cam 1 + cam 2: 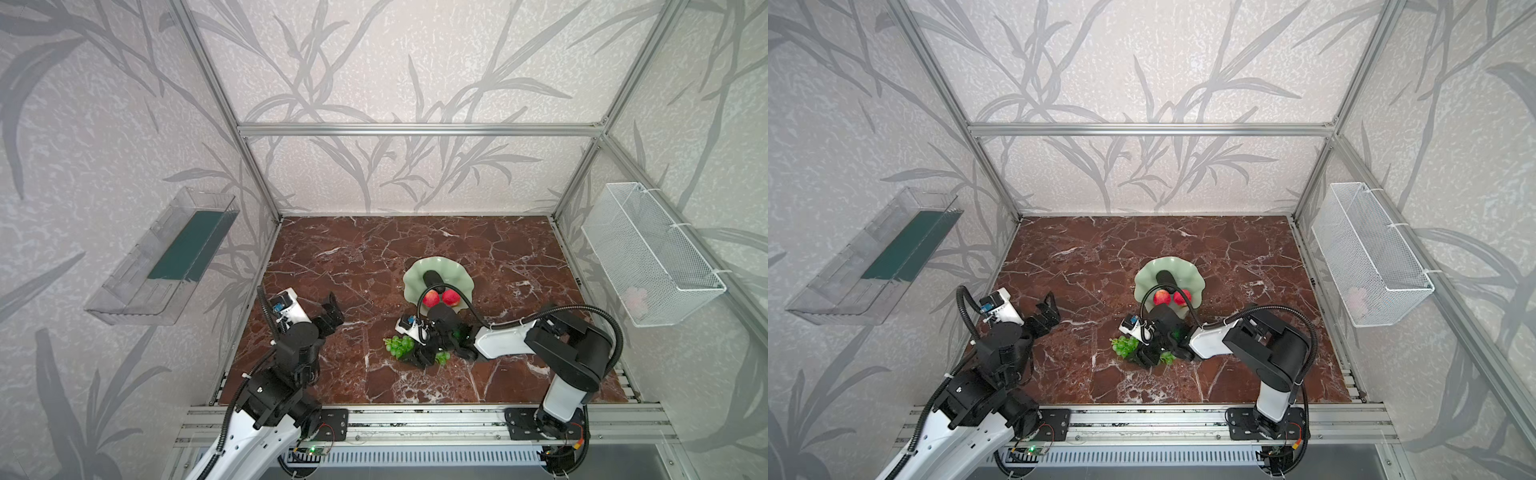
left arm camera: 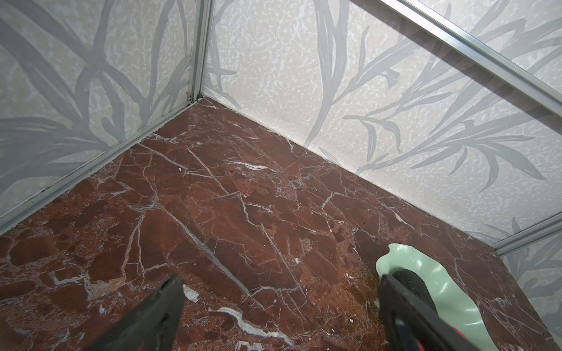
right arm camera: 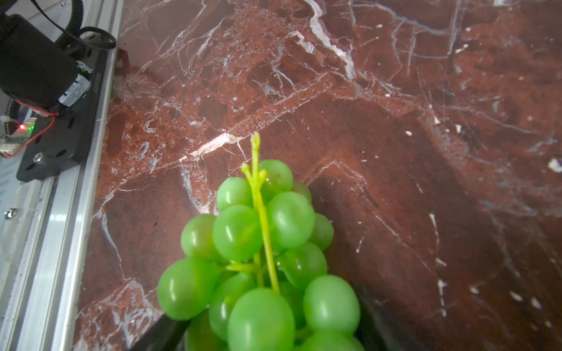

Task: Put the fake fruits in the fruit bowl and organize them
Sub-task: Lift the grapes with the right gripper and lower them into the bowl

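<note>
The pale green fruit bowl (image 1: 415,276) (image 1: 1146,274) sits mid-table with a dark avocado (image 1: 432,277) (image 2: 413,282) and two red apples (image 1: 431,297) (image 1: 450,297) in it. The green grapes (image 1: 400,346) (image 3: 261,243) lie on the marble, nearer the front than the bowl. My right gripper (image 1: 428,356) (image 3: 267,334) is down over the bunch, a finger pressed against each side. To the left, my left gripper (image 1: 334,309) (image 2: 279,304) hangs open and empty above bare marble. The bowl's rim (image 2: 456,291) shows beside one of its fingers.
A clear plastic tray (image 1: 162,257) hangs on the left wall. On the right wall is a white wire basket (image 1: 652,253) with something pale pink inside. An aluminium rail (image 1: 415,415) carrying both arm bases runs along the table's front edge.
</note>
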`<action>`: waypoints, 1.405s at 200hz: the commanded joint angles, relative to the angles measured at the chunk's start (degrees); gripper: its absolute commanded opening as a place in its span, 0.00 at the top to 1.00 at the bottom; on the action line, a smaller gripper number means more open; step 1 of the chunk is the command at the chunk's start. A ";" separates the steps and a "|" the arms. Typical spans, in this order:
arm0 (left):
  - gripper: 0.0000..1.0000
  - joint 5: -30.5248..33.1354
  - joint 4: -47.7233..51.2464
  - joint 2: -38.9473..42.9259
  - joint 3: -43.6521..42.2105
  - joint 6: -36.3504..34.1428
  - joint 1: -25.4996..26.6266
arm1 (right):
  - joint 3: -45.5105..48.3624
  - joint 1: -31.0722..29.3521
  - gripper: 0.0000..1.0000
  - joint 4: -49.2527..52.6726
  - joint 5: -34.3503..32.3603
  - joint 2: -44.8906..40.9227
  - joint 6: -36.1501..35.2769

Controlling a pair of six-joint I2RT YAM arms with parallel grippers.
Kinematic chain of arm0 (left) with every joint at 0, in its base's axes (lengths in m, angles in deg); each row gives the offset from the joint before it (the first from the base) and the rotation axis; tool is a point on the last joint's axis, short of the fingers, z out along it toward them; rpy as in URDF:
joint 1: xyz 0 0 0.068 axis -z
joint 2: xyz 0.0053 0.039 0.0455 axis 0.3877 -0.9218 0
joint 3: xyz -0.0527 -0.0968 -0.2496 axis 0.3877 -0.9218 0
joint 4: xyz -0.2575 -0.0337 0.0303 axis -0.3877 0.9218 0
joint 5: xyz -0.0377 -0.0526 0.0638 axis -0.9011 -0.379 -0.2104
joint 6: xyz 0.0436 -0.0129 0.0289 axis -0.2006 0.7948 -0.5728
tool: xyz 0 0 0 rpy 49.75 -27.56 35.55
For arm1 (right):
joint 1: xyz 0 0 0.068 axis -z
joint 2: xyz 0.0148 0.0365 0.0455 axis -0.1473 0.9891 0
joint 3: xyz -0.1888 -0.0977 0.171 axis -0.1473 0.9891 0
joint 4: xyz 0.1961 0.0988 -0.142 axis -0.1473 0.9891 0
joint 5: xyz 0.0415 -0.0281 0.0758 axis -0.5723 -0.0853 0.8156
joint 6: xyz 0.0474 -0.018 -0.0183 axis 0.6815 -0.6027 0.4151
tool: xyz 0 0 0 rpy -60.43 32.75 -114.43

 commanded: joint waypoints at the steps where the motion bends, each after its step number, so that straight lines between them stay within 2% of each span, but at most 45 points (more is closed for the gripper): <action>1: 0.00 1.33 -0.29 0.43 0.25 0.01 -0.26 | -0.66 -0.41 0.39 -1.12 -0.45 1.05 0.92; 41: 0.00 1.56 -0.25 0.42 0.31 0.01 -0.29 | -0.62 -0.44 0.58 -1.89 -1.53 -0.67 2.28; 100: 0.00 1.69 0.14 0.47 0.45 0.01 -0.36 | -1.37 -0.05 0.65 -1.34 -2.47 -6.94 4.83; 145: 0.00 1.80 0.46 0.83 0.40 0.09 -0.36 | -1.65 2.50 0.69 -0.12 -2.27 -13.06 8.72; 188: 0.00 1.90 0.47 1.17 0.28 0.00 -0.41 | -5.77 8.49 0.69 10.36 -5.45 -21.37 9.87; 210: 0.00 1.75 0.32 1.21 0.06 0.18 -0.36 | -9.30 11.96 0.68 17.00 -9.34 -23.62 9.24; 238: 0.01 1.67 -0.05 1.26 -0.11 0.18 -0.40 | -12.78 17.56 0.68 21.32 -12.72 -22.59 10.89; 281: 0.00 1.52 0.05 1.25 0.38 -0.26 -0.39 | -17.44 23.79 0.68 22.16 -12.94 -15.17 11.20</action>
